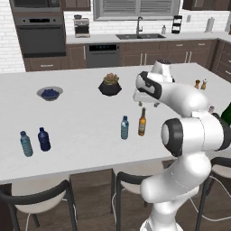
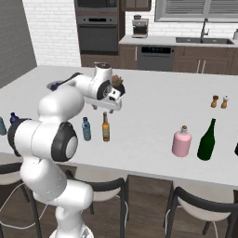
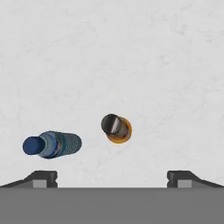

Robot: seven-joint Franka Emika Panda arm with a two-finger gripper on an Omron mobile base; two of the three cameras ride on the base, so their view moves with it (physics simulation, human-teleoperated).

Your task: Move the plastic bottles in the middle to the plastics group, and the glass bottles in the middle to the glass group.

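Claw (image 3: 112,177) being held wide open, nothing gripped. Slim amber-brown glass beer bottle (image 3: 116,128) standing upright right under claw, between fingers. Small clear pale-blue plastic water bottle (image 3: 52,145) standing just beside.

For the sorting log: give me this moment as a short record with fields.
surface: white island counter
gripper: open, above the amber beer bottle, holding nothing
beside it: pale-blue water bottle, upright
plastics group: dark navy bottle and teal-blue bottle
glass group: dark green bottle, pink bottle next to it
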